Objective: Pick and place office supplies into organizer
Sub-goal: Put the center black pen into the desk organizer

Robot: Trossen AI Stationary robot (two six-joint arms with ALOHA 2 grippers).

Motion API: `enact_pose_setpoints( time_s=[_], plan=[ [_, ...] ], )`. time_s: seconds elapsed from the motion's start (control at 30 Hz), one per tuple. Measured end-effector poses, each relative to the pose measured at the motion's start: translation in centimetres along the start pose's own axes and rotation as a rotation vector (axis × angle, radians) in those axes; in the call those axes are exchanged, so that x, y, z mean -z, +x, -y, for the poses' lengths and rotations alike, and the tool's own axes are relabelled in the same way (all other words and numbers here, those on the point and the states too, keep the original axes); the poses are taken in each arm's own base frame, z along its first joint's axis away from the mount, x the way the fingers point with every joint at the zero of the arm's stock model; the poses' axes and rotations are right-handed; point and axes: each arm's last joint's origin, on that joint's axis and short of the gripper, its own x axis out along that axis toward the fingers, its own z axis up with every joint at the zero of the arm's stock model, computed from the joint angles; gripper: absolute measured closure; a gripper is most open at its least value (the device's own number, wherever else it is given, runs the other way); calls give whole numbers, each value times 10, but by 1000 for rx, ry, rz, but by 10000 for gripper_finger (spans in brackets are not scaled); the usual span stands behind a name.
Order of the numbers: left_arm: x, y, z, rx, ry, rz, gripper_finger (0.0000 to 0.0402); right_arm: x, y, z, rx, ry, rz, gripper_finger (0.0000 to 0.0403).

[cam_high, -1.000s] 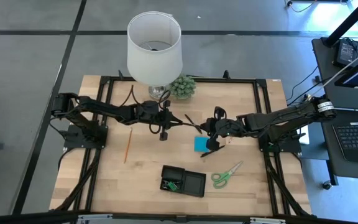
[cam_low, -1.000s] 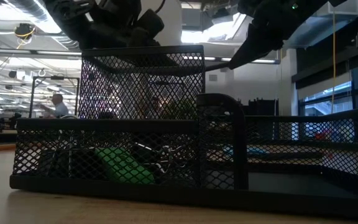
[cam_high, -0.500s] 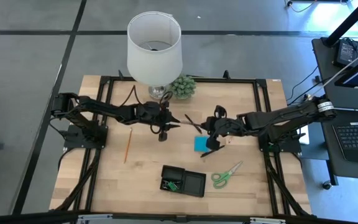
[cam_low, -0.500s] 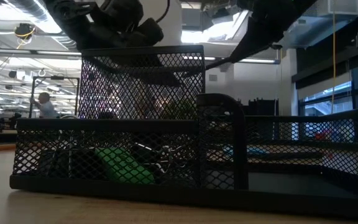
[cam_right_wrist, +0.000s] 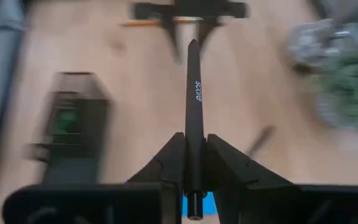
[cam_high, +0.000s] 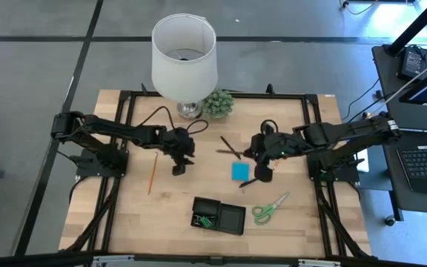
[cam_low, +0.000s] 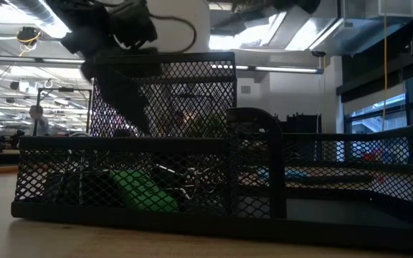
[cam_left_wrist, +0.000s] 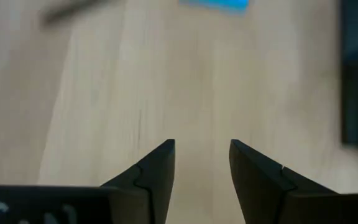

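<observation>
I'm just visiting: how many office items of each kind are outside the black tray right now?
Pens: 3 (two loose pens on the table; held pen in the right tool)
Orange pencils: 2
Scissors: 1
Blue sticky pad: 1
Total: 7

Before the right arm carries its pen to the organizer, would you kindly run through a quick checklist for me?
1. Right gripper shut on the black pen: ok.
2. Left gripper open, holding nothing: ok.
3. Left gripper away from the organizer: ok.
4. Organizer has a free compartment: ok, the larger one looks bare.
5. Scissors beside the organizer, not blocking it: ok.
6. Pen square in the grip: ok.
</observation>
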Motion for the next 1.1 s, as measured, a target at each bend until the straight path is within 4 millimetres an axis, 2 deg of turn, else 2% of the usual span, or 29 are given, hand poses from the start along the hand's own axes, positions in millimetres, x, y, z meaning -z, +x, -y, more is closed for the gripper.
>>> enact_pose_setpoints(
  time_s=[0.2, 0.37, 0.57, 0.73, 1.1],
  plan=[
    [17, -1, -1, -25, -86, -175, 267, -10, 6, -32, -91, 50, -76, 347],
    [18, -2, -1, -30, -120, -185, 272, -21, 27, -60, -167, 81, -203, 349],
    [18, -2, -1, -33, -154, -183, 272, -37, 49, -88, -221, 66, -268, 349],
    [18, -1, 0, -35, -193, -181, 272, -33, 73, -101, -181, 34, -369, 348],
    [17, 0, 6, -37, -183, -170, 272, -16, 122, -122, -153, 27, -435, 345]
  ],
)
